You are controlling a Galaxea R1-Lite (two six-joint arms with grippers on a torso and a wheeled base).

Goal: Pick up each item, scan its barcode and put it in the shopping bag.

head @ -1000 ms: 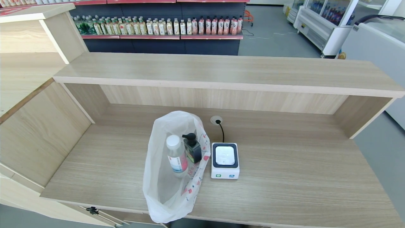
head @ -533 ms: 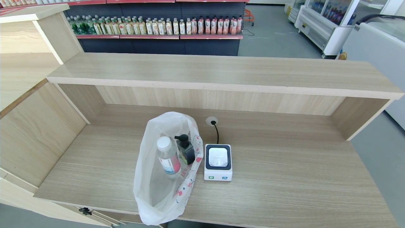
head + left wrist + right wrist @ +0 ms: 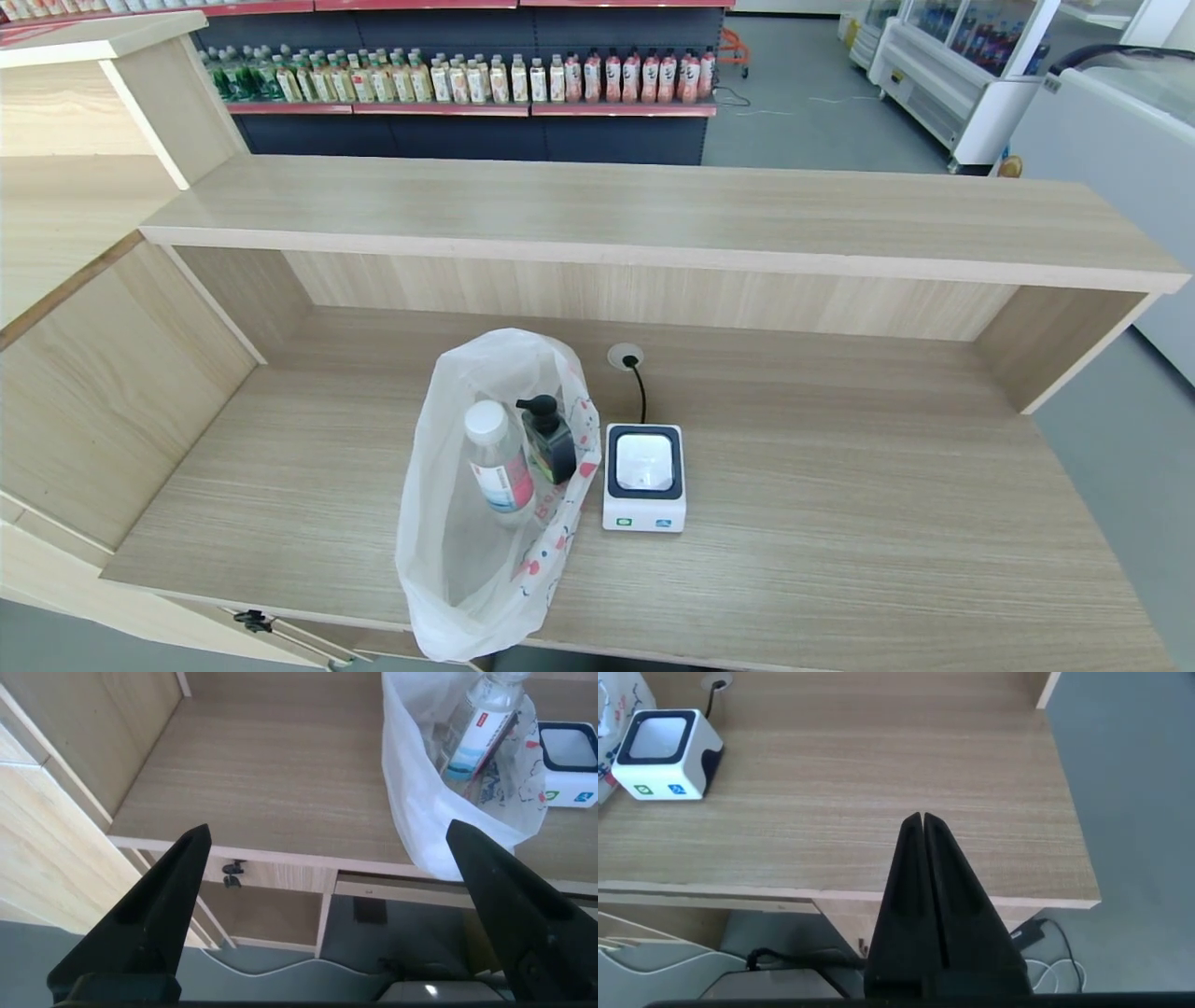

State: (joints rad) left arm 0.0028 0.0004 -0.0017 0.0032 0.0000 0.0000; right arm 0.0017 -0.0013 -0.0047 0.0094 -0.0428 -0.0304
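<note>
Tabletop point(image 3: 840, 523): pale wood grain, walled at the back and on the left, with a raised ledge point(image 3: 653, 210) along the far edge. Beyond it, a store shelf point(image 3: 467, 84) lined with drink bottles.

Shopping bag point(image 3: 439, 560): white, thin plastic with a red print. It stands open at the near edge of the tabletop, left of centre, its bottom sagging over the rim. Both items sit inside it.

Left hand point(image 3: 327, 829): fingers spread wide apart, nothing between them. It hangs off the front of the tabletop, on the near left side of the bag.

Right hand point(image 3: 922, 817): fingers pressed together, holding nothing. It is over the near edge of the tabletop, well apart from the scanner on its right side.

Scanner point(image 3: 643, 478): white box with a dark-framed window facing up, just beside the bag on its right.

Clear bottle point(image 3: 498, 462): white cap, red and blue label, upright in the bag.

Dark pump bottle point(image 3: 551, 443): upright in the bag, touching the clear bottle, on the side nearer the scanner.

Black cable point(image 3: 639, 392): runs from the scanner's back to a round grommet point(image 3: 625, 356).
</note>
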